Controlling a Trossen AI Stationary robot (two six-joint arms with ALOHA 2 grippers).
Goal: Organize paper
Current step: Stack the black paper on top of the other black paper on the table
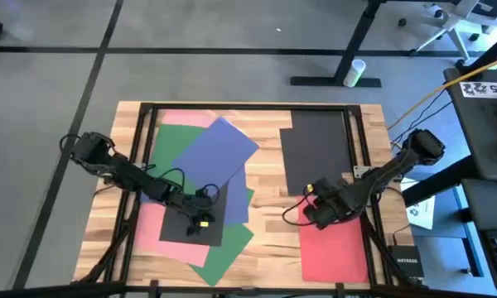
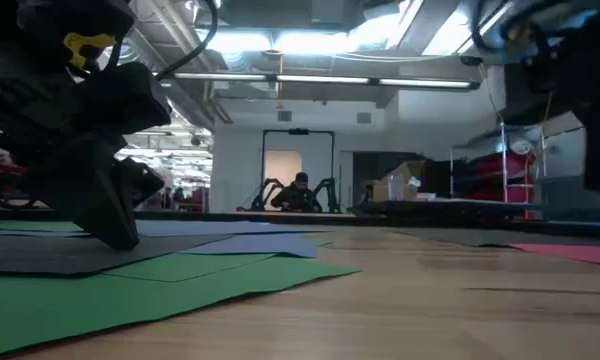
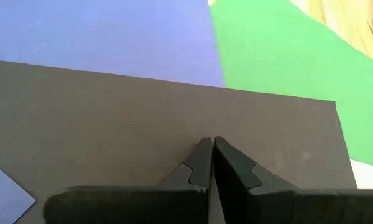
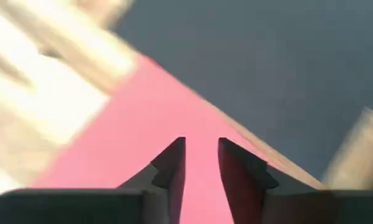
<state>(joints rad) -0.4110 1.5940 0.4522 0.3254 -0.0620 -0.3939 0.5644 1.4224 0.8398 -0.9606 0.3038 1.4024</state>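
Coloured paper sheets lie overlapping on the wooden table's left half: pink point(image 1: 182, 120), green point(image 1: 224, 248) and blue point(image 1: 215, 153), with a small black sheet point(image 1: 172, 228) on top near the front. My left gripper point(image 1: 203, 222) is shut, its tips down on that black sheet point(image 3: 112, 124). A larger black sheet point(image 1: 315, 149) lies at the far right and a red sheet point(image 1: 335, 252) at the near right. My right gripper point(image 1: 316, 215) hovers open above the red sheet's point(image 4: 143, 124) far end, raised clear of the table. My left gripper point(image 3: 209, 142) sets its shut fingertips point(image 2: 120, 238) down on the top face of the small black sheet point(image 3: 205, 118), well inside its edges. It comes from above, slanting in from the table's left. The sheet lies flat on the blue and green sheets beneath it.
A dark metal frame point(image 1: 356, 124) runs along the table's far and side edges. Bare wood point(image 1: 269, 240) shows between the left pile and the red sheet. A white printed sheet point(image 1: 420, 211) and a small dark box point(image 1: 402, 263) lie beyond the table's right edge.
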